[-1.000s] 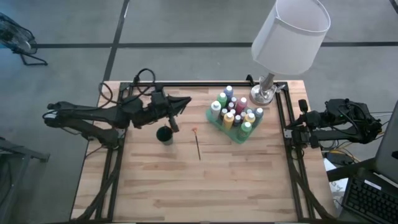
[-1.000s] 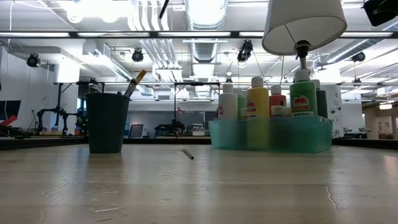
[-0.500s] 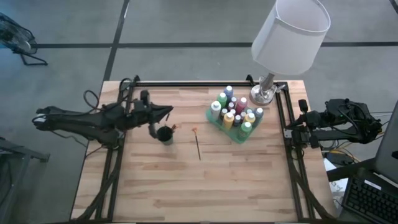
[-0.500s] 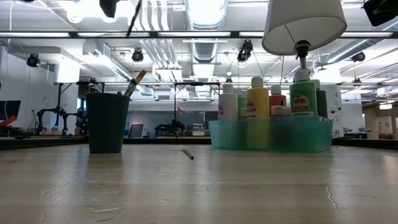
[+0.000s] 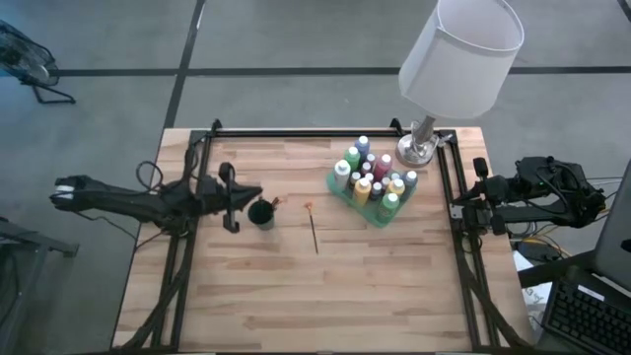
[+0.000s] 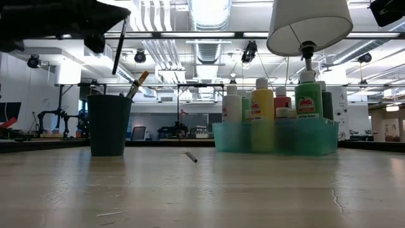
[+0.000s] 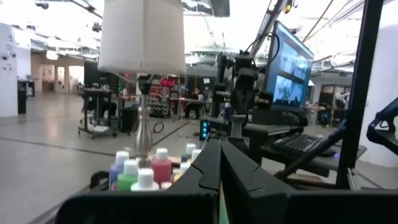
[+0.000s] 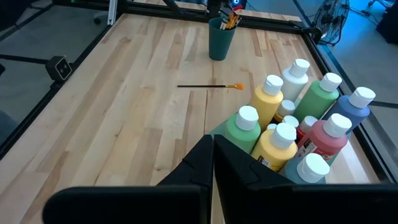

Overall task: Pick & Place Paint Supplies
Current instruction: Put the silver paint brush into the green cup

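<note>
The left gripper (image 5: 254, 192), clenched on a thin brush, hovers beside the dark cup (image 5: 261, 212) near the table's (image 5: 296, 296) left edge, having retreated leftward since a second ago. Open wood stretches ahead. 1 loose brush (image 5: 314, 229) lies beyond the cup, its long axis front-to-back, orange tip toward the bottles (image 5: 373, 182). The right gripper (image 8: 212, 142) waits closed off the right edge.

Light wooden table (image 5: 325, 286) filling the frame's centre, dark green cup (image 5: 261, 212) left of centre, loose brush (image 5: 314, 230) at centre, green tray (image 5: 347, 194) of paint bottles (image 5: 363, 189) upper right, lamp base (image 5: 417, 150) at the upper right edge.
</note>
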Motion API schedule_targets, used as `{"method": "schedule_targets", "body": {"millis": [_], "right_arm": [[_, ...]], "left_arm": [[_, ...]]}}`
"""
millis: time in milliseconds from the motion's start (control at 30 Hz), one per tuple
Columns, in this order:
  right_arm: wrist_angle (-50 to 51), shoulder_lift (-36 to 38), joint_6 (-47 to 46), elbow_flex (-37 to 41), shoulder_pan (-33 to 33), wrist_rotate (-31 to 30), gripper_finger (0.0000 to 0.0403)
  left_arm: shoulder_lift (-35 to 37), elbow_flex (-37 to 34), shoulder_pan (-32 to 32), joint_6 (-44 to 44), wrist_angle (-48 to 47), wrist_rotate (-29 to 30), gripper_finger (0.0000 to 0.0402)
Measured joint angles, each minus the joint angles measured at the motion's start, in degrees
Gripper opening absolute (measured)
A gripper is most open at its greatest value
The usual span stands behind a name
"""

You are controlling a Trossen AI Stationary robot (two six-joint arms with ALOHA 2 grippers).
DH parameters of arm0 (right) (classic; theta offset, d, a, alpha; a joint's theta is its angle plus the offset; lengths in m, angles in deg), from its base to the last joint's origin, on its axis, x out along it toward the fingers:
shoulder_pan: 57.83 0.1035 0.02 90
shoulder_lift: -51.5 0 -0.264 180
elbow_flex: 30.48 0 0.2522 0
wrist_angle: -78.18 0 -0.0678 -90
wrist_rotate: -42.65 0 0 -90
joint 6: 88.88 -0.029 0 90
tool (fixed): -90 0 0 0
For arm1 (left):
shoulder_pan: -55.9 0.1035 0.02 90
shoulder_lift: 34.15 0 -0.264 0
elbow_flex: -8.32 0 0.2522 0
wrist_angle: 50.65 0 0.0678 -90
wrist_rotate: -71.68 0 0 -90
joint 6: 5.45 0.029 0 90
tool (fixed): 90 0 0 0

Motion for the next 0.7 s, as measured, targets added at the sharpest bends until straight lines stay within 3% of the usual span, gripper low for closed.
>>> {"method": "schedule_targets", "body": {"millis": [433,700], "right_arm": [[0.0,0.0,0.0,0.0,0.0,0.0,0.0008],[0.0,0.0,0.0,0.0,0.0,0.0,0.0008]], "left_arm": [[-1.2,-4.2,0.0,-0.8,0.1,-1.0,0.0002],[-6.1,-4.2,0.0,-2.1,-0.5,-1.0,0.0002]]}}
